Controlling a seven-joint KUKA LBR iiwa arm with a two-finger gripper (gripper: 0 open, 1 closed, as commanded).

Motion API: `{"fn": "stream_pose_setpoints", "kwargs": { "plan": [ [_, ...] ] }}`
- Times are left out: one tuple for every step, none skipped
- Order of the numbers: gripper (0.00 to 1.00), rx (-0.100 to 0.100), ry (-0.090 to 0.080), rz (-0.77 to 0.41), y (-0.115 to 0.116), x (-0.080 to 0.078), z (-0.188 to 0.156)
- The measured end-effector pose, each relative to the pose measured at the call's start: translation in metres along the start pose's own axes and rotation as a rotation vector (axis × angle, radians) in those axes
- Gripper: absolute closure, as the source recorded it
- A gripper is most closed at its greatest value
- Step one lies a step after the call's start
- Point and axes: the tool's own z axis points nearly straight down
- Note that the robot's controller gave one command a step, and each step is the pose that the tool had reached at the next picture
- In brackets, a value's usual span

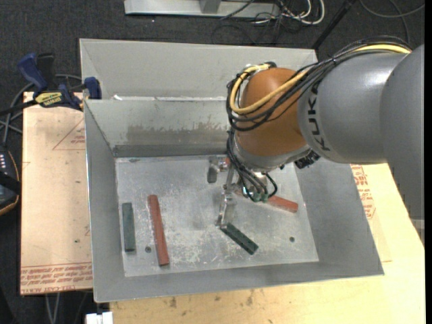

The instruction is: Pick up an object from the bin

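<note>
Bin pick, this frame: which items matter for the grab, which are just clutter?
Likely in play: pincer; slanted dark green bar, its upper end right by the pincer.
Lying about: orange-red bar, partly under the arm; long red-brown bar; far-left green bar.

arm (270, 120) low in bin (101, 181) above dark green bar (241, 238); red bar (285, 205) beside; grey-green bar (127, 226), brown-red bar (158, 229) at left.

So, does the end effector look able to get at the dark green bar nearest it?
Probably yes. The end effector is right by the left end of the dark green bar, which lies flat on the floor of the bin with nothing on it; the small red bar lies apart.
</note>
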Motion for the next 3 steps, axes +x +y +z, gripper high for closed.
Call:
{"fn": "stream_pose_setpoints", "kwargs": {
  "plan": [
    [0.0,0.004,0.005,-0.028,-0.067,0.057,0.068],
    [1.0,0.0,-0.006,-0.033,-0.063,0.053,0.064],
    [1.0,0.001,-0.018,-0.083,-0.061,0.046,-0.088]
  ]
}}
